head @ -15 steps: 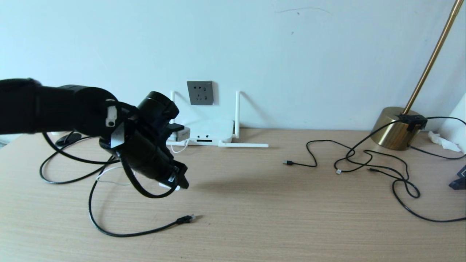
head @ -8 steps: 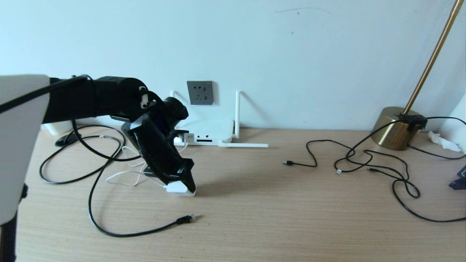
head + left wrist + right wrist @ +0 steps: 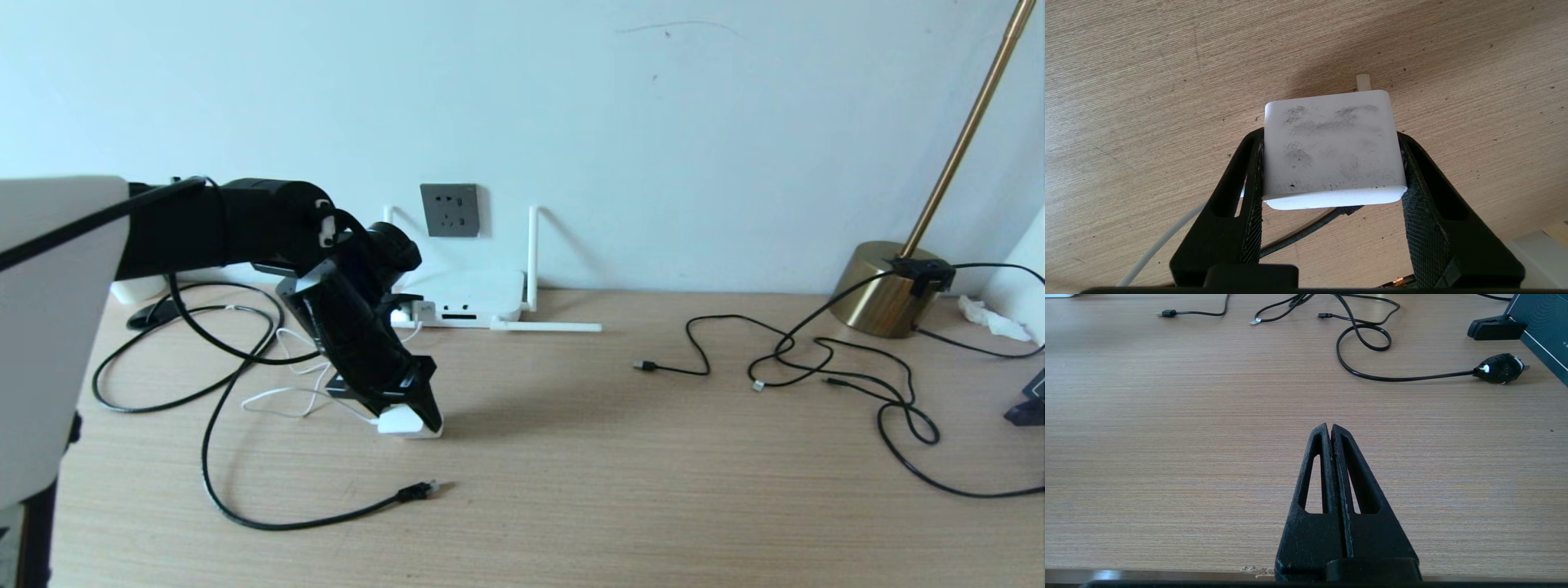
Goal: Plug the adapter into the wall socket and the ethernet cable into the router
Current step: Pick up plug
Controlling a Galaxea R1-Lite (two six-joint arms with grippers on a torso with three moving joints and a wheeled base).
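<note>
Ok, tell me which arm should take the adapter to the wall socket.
Left. Its pincer already clamps the adapter, down at the table. The right pincer is shut, empty.

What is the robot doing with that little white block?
The robot's left hand is shut on the adapter, a small white plug, holding it down at the wooden table. The adapter is not in the wall socket yet. The black ethernet cable lies loose on the table with its plug near the hand, not in the white router by the wall. The right hand is shut, holds nothing and hangs over a bare part of the table.
</note>
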